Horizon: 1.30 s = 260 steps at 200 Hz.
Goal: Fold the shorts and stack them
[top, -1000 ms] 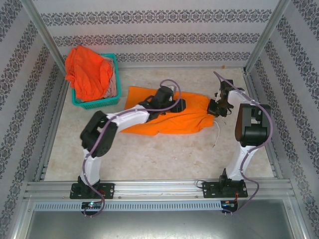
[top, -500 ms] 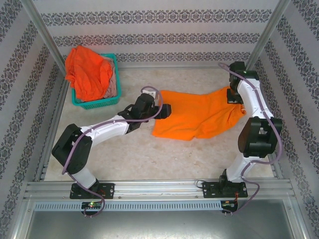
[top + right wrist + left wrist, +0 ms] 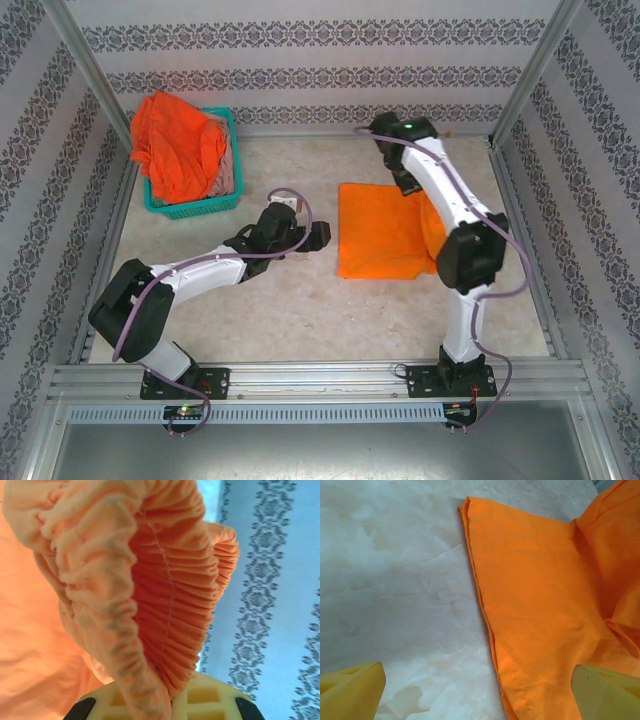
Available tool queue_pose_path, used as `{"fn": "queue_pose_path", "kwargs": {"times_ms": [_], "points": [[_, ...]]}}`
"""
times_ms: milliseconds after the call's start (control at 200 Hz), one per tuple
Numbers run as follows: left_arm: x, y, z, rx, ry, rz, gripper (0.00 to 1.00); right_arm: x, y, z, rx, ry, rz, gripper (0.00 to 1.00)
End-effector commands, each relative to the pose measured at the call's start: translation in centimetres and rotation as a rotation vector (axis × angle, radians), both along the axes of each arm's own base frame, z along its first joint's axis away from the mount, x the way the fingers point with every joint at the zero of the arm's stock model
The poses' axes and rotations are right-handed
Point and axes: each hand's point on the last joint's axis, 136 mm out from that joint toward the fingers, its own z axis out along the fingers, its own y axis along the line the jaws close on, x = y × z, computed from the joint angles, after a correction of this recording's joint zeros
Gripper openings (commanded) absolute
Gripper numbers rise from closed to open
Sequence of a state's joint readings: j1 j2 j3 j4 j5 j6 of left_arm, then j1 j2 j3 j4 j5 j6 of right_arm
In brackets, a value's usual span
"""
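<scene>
On the table (image 3: 280, 300), yellow-orange shorts (image 3: 385, 240) folded over, ruched waistband (image 3: 150, 580) clenched in right end effector (image 3: 405, 183), left end effector (image 3: 321, 237) released.

Lab test cell: aluminium frame (image 3: 320, 380), wallpapered walls (image 3: 300, 60) (patterned).

Ruched orange shorts (image 3: 150, 605) in right claw (image 3: 162, 700)
</scene>
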State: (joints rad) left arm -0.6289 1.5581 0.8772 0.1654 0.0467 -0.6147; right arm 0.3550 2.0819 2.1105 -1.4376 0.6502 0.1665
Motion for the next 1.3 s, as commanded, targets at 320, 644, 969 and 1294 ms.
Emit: {"fn": "queue_pose_path", "kwargs": {"times_ms": [320, 644, 969, 1294], "points": [[0.1, 2.5, 1.7, -0.117, -0.057, 0.102, 0.97, -1.8, 21.1, -6.1, 0.782, 0.269, 0.051, 0.67], [-0.1, 2.5, 6.0, -0.23, -0.107, 0.091, 1.0, -0.1, 19.0, 4.6, 1.524, -0.058, -0.063, 0.92], [0.6, 3.9, 7.0, -0.245, -0.11, 0.103, 1.0, -0.5, 19.4, -6.0, 1.328, 0.016, -0.153, 0.98], [-0.6, 6.1, 6.4, -0.211, -0.109, 0.152, 1.0, -0.8, 21.5, -14.9, 1.32, 0.177, -0.246, 0.97]]}}
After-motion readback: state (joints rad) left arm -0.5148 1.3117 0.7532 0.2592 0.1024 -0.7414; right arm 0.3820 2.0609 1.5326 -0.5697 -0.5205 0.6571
